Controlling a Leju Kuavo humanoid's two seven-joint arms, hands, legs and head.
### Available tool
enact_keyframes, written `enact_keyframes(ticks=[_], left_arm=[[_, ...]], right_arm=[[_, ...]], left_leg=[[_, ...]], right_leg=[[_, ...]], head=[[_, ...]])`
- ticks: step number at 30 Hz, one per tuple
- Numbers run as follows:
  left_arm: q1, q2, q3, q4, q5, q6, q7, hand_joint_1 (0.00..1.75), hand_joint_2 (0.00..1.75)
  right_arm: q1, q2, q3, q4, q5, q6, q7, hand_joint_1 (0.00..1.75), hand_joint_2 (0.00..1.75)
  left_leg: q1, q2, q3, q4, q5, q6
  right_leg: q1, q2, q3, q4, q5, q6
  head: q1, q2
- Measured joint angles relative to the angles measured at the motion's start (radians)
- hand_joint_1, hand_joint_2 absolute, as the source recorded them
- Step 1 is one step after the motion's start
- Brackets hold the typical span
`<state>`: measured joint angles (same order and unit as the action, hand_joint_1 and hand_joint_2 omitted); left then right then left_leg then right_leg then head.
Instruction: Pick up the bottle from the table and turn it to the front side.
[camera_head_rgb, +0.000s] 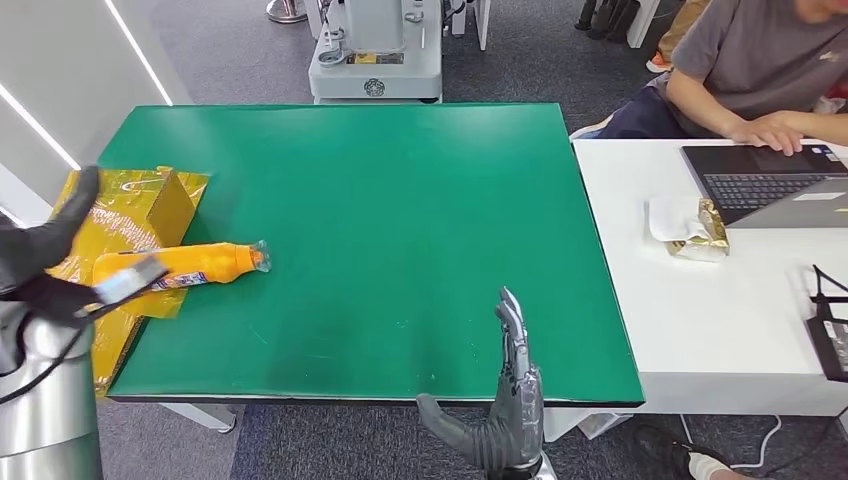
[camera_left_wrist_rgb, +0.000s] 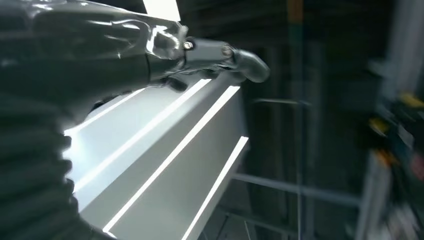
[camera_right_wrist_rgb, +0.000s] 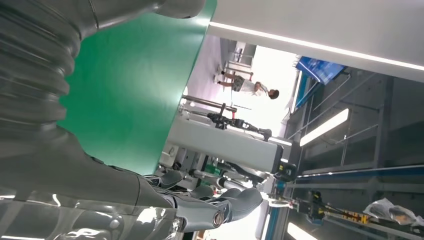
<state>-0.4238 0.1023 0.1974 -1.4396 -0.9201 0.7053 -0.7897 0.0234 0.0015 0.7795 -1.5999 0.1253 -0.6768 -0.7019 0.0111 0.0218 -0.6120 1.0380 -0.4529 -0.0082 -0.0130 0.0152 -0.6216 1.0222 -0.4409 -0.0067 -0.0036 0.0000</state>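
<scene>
An orange bottle (camera_head_rgb: 190, 264) lies on its side at the left end of the green table (camera_head_rgb: 400, 220), its clear cap pointing right. My left hand (camera_head_rgb: 45, 255) moves fast, high above the table's left edge, with the thumb raised. In the left wrist view the left hand (camera_left_wrist_rgb: 150, 45) has its fingers stretched out with nothing in them. My right hand (camera_head_rgb: 510, 400) stands at the table's near edge, fingers pointing up and apart, holding nothing. The right wrist view has the right hand (camera_right_wrist_rgb: 190, 205) higher than the green table (camera_right_wrist_rgb: 130, 80).
Yellow packaging (camera_head_rgb: 130, 205) lies under and behind the bottle at the left edge. A white table (camera_head_rgb: 720, 300) adjoins on the right with a laptop (camera_head_rgb: 770, 185), a wrapped packet (camera_head_rgb: 690, 228) and a seated person (camera_head_rgb: 750, 70). A grey machine (camera_head_rgb: 375, 50) stands beyond the far edge.
</scene>
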Motion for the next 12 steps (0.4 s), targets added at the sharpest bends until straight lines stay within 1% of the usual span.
enact_keyframes(ticks=[1,2,4,5,7,9,11,12], left_arm=[[0.000,-0.025,0.040,-0.036,0.053,-0.001,-0.017,0.00,1.75],[-0.001,-0.046,0.061,-0.064,0.093,-0.001,-0.001,0.00,1.75],[-0.006,-0.081,0.071,-0.095,0.189,-0.003,0.055,0.00,1.75],[-0.010,-0.098,0.066,-0.095,0.263,-0.004,0.070,0.00,1.75],[-0.018,-0.128,0.038,-0.066,0.439,-0.016,0.083,0.00,1.75],[-0.021,-0.143,-0.021,-0.002,0.611,-0.044,0.088,0.00,1.75],[-0.019,-0.147,-0.104,0.066,0.720,-0.072,0.089,0.00,1.75],[-0.017,-0.147,-0.126,0.081,0.737,-0.078,0.089,0.00,1.75]], right_arm=[[-0.003,0.000,0.002,0.003,-0.007,-0.001,0.000,0.00,1.75],[-0.008,0.000,0.004,0.006,-0.015,-0.002,0.000,0.00,1.75],[-0.018,0.000,0.009,0.012,-0.026,-0.003,0.000,0.00,1.75],[-0.024,0.000,0.011,0.015,-0.029,-0.004,0.000,0.00,1.75],[-0.035,0.000,0.011,0.019,-0.029,-0.004,0.000,0.00,1.75],[-0.042,0.000,0.011,0.021,-0.025,-0.004,0.000,0.00,1.75],[-0.048,0.000,0.012,0.022,-0.024,-0.002,0.000,0.00,1.75],[-0.050,0.000,0.012,0.022,-0.024,-0.002,0.000,0.00,1.75]], left_leg=[[0.000,-0.002,0.000,0.000,0.000,0.000],[0.001,-0.005,0.000,0.000,0.001,0.000],[0.001,-0.011,-0.001,0.000,0.001,0.000],[0.001,-0.012,-0.001,-0.001,0.002,0.001],[0.001,-0.013,0.000,-0.001,0.002,0.001],[0.001,-0.014,0.000,-0.001,0.003,0.002],[0.001,-0.015,0.000,-0.001,0.004,0.002],[0.001,-0.015,-0.001,-0.001,0.004,0.002]], right_leg=[[0.000,-0.002,0.001,0.000,-0.001,0.000],[0.000,-0.005,0.001,0.000,-0.001,0.001],[0.001,-0.010,0.003,0.000,-0.002,0.001],[0.001,-0.012,0.003,0.000,-0.002,0.001],[0.001,-0.013,0.004,0.000,-0.002,0.001],[0.001,-0.014,0.005,0.000,-0.002,0.001],[0.001,-0.014,0.005,0.000,-0.001,0.000],[0.001,-0.015,0.005,0.000,-0.001,0.000]], head=[[0.000,0.000],[0.000,0.000],[0.001,0.000],[0.000,0.000],[0.000,0.000],[0.000,0.000],[0.000,0.000],[0.001,0.000]])
